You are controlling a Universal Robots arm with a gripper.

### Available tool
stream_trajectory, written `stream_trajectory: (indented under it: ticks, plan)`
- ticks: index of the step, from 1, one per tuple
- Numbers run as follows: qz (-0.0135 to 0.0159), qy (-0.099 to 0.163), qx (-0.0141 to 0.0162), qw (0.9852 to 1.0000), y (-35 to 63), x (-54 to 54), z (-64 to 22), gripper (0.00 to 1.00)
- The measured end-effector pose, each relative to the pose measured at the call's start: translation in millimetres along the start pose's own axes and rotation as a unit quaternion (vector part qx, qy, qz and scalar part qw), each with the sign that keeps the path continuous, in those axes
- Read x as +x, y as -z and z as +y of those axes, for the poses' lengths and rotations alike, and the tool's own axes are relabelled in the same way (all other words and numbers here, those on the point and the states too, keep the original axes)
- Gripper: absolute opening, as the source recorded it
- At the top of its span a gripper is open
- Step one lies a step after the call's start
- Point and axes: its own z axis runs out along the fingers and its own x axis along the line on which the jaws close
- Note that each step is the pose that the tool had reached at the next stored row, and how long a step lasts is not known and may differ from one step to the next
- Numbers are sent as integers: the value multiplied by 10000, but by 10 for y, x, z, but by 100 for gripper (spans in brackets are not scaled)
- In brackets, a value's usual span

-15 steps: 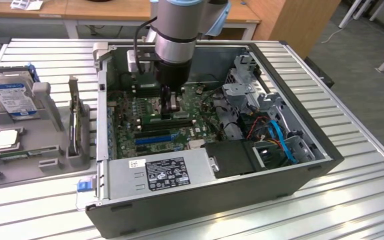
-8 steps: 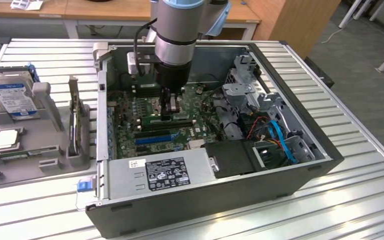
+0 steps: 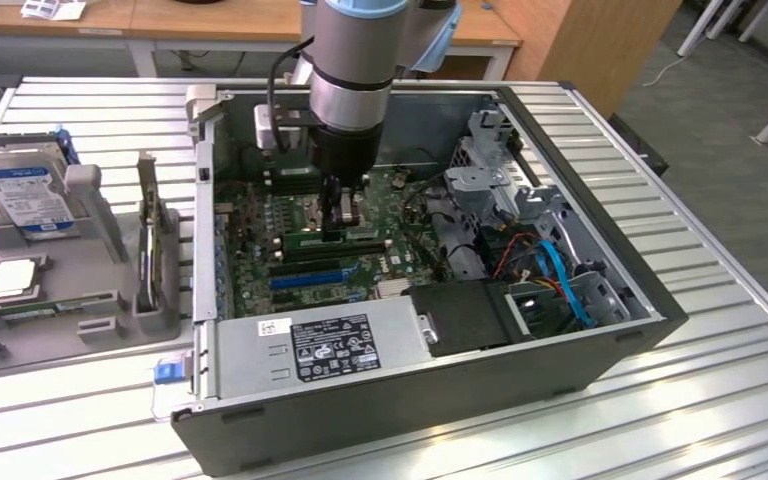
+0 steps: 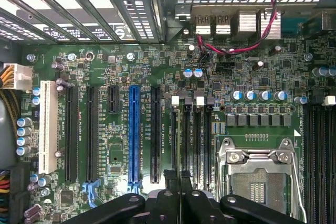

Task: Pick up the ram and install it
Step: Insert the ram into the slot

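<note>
My gripper (image 3: pixel 347 222) reaches down into the open computer case (image 3: pixel 424 430) over the motherboard. In the exterior view the ram (image 3: pixel 317 239), a narrow green stick, lies along the memory slots directly under the fingertips. I cannot tell whether it is seated in a slot. In the wrist view my gripper (image 4: pixel 180 174) is shut, its two black fingers pressed together with the ram's thin edge visible between them. They stand at the near end of the black memory slots (image 4: pixel 185 135), beside the CPU socket (image 4: pixel 260 177).
The power supply (image 3: pixel 324 345) and blue cables (image 3: pixel 564 280) crowd the case's near side. At the exterior view's left a grey tray (image 3: pixel 37 340) holds a silver hard drive (image 3: pixel 24 190) and an upright card in a holder (image 3: pixel 155 250). A blue slot (image 4: pixel 134 135) runs parallel to the memory slots.
</note>
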Motion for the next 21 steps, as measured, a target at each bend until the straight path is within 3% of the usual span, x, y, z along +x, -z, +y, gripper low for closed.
stream_trajectory:
  ticks: [21]
  plan:
    - [4,0,0,10000,-27,-1,1,12]
